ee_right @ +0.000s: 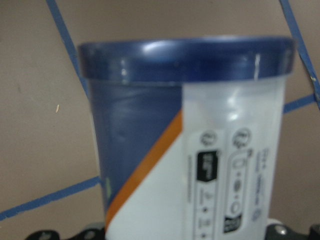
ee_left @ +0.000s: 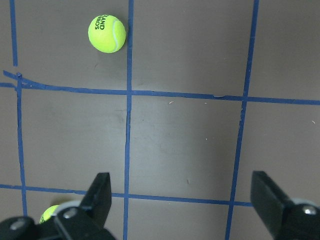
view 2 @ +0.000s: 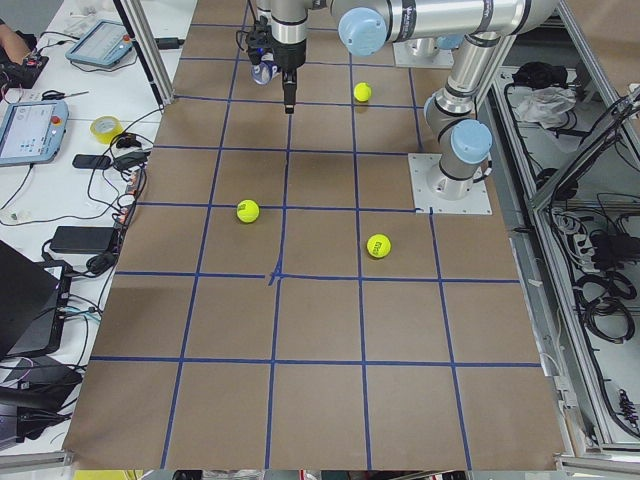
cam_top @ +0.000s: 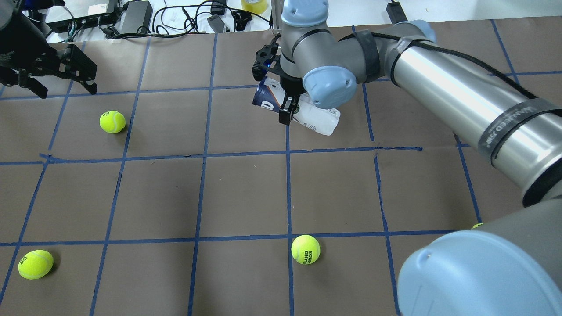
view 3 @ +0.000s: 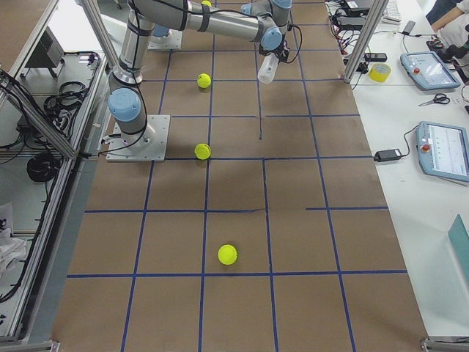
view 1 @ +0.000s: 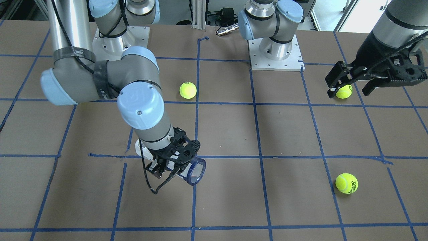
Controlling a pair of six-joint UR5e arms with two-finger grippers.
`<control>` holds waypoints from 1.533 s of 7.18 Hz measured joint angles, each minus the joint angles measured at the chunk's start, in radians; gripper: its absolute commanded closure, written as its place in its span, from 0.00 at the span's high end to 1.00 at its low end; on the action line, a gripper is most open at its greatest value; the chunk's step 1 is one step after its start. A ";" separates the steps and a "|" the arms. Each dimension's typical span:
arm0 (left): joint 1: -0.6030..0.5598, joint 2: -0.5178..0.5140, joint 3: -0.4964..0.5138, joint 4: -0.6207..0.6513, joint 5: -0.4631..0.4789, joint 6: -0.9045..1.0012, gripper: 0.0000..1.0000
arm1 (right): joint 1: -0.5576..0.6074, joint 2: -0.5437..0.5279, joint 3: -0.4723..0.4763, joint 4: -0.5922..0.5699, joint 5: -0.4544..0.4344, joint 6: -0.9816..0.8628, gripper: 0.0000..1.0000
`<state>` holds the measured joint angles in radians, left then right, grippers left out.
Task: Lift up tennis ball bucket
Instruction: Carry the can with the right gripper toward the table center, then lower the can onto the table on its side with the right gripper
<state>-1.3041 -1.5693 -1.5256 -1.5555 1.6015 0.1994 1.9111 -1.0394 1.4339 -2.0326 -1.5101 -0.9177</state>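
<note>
The tennis ball bucket [cam_top: 318, 119] is a clear can with a white and navy label and a navy rim [view 1: 197, 171]. It lies slanted, close to level, over the table's middle. My right gripper [view 1: 166, 169] is shut on it near the rim end and also shows in the overhead view [cam_top: 275, 100]. The can fills the right wrist view [ee_right: 200, 150] and shows in the exterior right view [view 3: 267, 68]. I cannot tell whether it touches the table. My left gripper [cam_top: 67, 91] is open and empty, raised above the table on my left side, and its fingers [ee_left: 100, 197] are spread wide.
Loose tennis balls lie on the brown gridded table: one [view 1: 188, 90] near my right base, one [view 1: 344, 91] showing behind the left fingertips, one [view 1: 346, 183] farther out. Arm bases [view 1: 276, 55] stand at the near edge. Cables and devices [cam_top: 131, 17] lie beyond the far edge.
</note>
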 measured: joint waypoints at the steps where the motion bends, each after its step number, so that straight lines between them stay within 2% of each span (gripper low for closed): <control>1: 0.002 0.001 -0.001 0.000 0.000 0.002 1.00 | 0.060 0.024 0.000 -0.036 -0.028 -0.070 0.66; 3: 0.003 0.003 -0.003 0.001 0.001 0.004 1.00 | 0.131 0.061 0.007 -0.068 -0.069 -0.186 0.67; 6: 0.004 0.003 -0.009 0.002 -0.007 0.005 1.00 | 0.141 0.090 0.039 -0.096 -0.081 -0.250 0.67; 7: 0.003 0.003 -0.011 0.002 -0.008 0.005 1.00 | 0.141 0.099 0.044 -0.109 -0.083 -0.251 0.80; 9: 0.003 0.003 -0.015 0.004 -0.009 0.007 1.00 | 0.141 0.111 0.040 -0.121 -0.085 -0.236 1.00; 11: 0.003 0.003 -0.016 0.005 -0.010 0.008 1.00 | 0.145 0.122 0.031 -0.124 -0.093 -0.200 1.00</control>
<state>-1.3008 -1.5662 -1.5419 -1.5510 1.5913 0.2069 2.0559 -0.9171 1.4648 -2.1563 -1.6034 -1.1176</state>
